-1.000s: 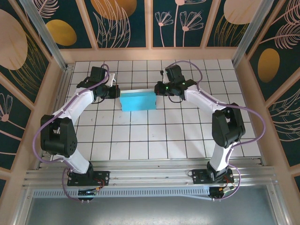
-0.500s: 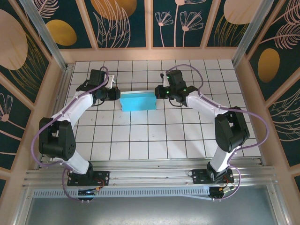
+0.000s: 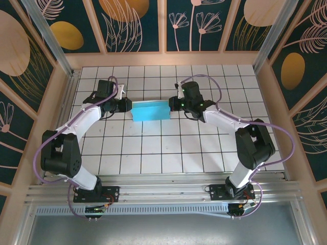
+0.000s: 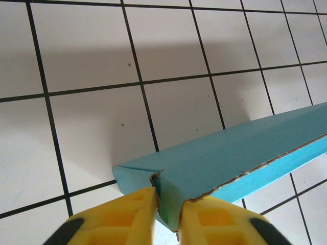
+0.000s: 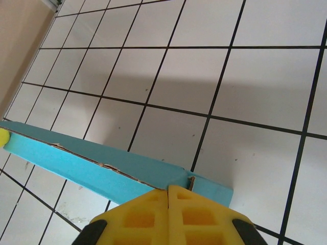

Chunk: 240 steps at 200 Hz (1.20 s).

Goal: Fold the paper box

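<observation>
The paper box (image 3: 150, 110) lies light-blue side out on the white tiles, a long shallow shape between my two grippers. My left gripper (image 3: 129, 105) is at its left end. In the left wrist view the yellow fingers (image 4: 127, 214) sit on either side of the folded end corner of the box (image 4: 245, 148), both pads touching the card, and the left gripper (image 4: 168, 204) is slightly open around it. My right gripper (image 3: 172, 104) meets the right end. Its tips (image 5: 168, 190) are closed tight together against the box (image 5: 92, 163), right where the torn seam ends.
The tiled table (image 3: 168, 148) is ringed by a wooden rim (image 3: 265, 102) and patterned panels. Both arms reach in from their bases at the near edge. A yellow fingertip (image 5: 3, 137) of the left gripper shows at the box's far end in the right wrist view.
Both wrists have shifted slightly toward the near side, and the box has come with them. The left jaws have eased apart a little around the end fold. The right jaws stay closed.
</observation>
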Motion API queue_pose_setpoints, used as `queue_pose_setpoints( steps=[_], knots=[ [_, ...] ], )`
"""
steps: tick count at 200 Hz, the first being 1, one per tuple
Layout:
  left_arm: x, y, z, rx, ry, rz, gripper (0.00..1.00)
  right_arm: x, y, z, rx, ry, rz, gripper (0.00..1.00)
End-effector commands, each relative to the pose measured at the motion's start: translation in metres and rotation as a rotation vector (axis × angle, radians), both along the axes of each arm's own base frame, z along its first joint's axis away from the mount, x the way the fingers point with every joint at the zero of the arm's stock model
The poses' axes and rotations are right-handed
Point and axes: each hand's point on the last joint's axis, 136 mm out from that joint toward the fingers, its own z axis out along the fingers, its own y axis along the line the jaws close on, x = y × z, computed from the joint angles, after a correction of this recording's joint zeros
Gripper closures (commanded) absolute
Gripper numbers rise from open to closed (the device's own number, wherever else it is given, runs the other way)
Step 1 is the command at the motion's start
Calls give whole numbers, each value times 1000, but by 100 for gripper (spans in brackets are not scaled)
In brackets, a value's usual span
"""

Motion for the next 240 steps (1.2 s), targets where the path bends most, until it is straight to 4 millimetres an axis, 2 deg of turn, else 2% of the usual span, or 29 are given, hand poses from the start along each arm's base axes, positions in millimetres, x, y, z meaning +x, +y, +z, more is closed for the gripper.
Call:
queue_pose_setpoints(
  steps=[1,74,126,153,177,204,240],
  knots=[
    [-16,-2,-13,-17,73,2,75,-19,-13,-40,-101,86,-10,97],
    [-8,-8,28,-81,-26,4,61,-13,-10,-31,-99,37,-12,96],
    [-5,-11,47,-122,-67,16,60,-13,-7,-31,-97,38,-3,96],
    [4,-9,58,-170,-86,90,62,-13,-6,-32,-100,40,0,96],
    [11,-7,53,-210,-61,162,64,-13,-5,-33,-100,44,2,96],
    [12,-12,41,-225,-17,159,67,-12,-5,-31,-101,41,4,96],
    [13,-4,31,-172,-2,181,68,-12,-5,-30,-101,42,6,96]
  ],
)
